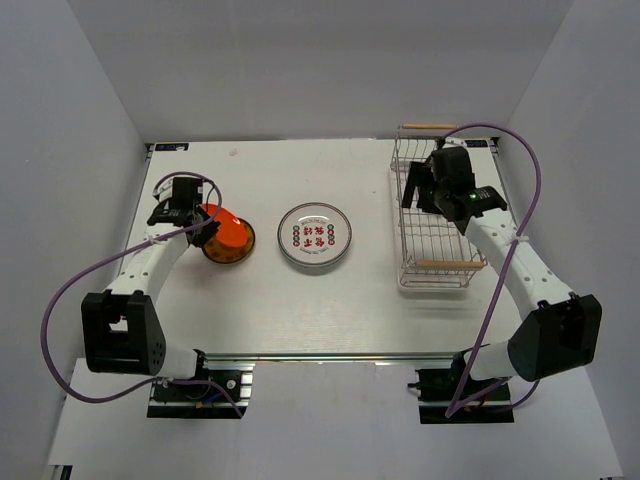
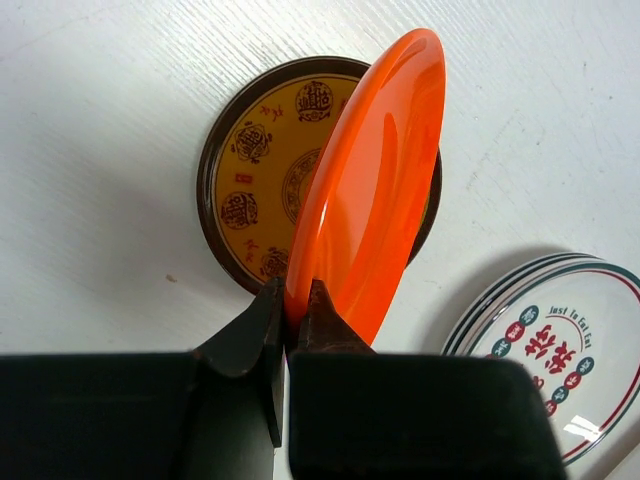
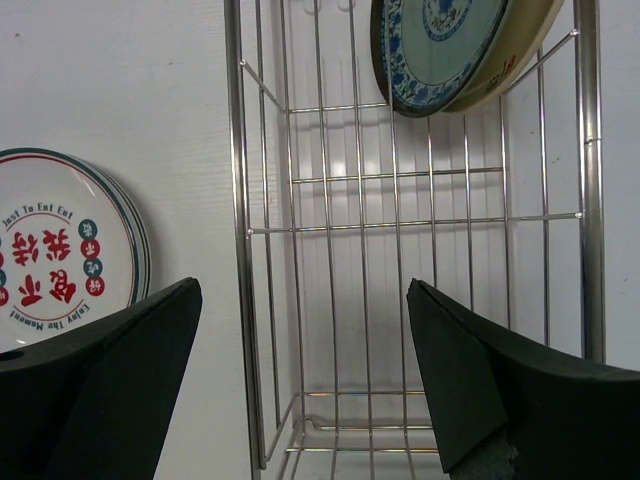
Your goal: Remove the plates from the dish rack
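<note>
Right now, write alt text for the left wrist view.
The left jaws are shut on the rim of an orange plate, holding it tilted on edge over a tan plate with a brown rim that lies flat on the white table. A white plate with red motifs lies at the lower right, partly cut off.

The left arm (image 1: 150, 262) is reaching forward from its base, elbow bending a little, with the wrist turning inward. The left gripper (image 2: 292, 305) is pinching the rim of an orange plate (image 2: 370, 180), jaws nearly meeting, and is holding it tilted on edge. The right arm (image 1: 512, 258) is stretching forward and leaning inward, with the wrist angling downward. The right gripper (image 3: 303, 295) is hanging with its jaws spread wide, gripping nothing.
</note>
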`<action>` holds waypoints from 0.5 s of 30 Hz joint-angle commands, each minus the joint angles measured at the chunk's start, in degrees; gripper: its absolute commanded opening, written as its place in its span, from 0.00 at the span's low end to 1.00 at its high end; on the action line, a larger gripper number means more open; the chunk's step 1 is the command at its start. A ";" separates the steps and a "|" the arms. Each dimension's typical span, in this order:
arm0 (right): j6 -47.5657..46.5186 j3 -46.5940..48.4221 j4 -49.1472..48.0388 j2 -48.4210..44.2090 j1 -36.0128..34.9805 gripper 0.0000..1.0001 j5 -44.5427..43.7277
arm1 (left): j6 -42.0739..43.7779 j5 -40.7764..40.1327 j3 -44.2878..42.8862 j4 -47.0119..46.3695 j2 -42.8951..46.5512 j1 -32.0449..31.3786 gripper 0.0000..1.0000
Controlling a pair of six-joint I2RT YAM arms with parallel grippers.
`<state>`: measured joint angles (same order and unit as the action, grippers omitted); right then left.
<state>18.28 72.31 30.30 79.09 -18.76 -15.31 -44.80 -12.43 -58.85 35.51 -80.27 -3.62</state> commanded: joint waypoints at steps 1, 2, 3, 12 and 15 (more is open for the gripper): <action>-1.76 -0.24 -0.07 -2.80 1.10 0.89 -1.30 | 1.11 1.26 0.22 -2.90 -0.49 0.89 0.00; -1.85 -0.42 -0.16 -3.06 1.10 0.89 -1.30 | 1.11 1.44 0.23 -2.99 -1.02 0.89 0.00; -1.85 -0.68 -0.25 -3.76 1.19 0.89 -1.47 | 1.20 1.79 -0.03 -2.46 -1.55 0.89 0.00; -2.90 -1.47 0.10 -5.52 2.77 0.89 -4.29 | 0.76 3.46 -0.65 -1.23 -4.46 1.42 0.23; -2.73 -1.91 -0.07 -5.79 3.03 0.89 -4.20 | 0.50 3.02 -1.61 0.52 -4.72 1.42 0.43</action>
<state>16.08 71.00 30.44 74.81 -16.08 -18.09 -44.07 -9.63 -58.76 34.68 -85.60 -2.48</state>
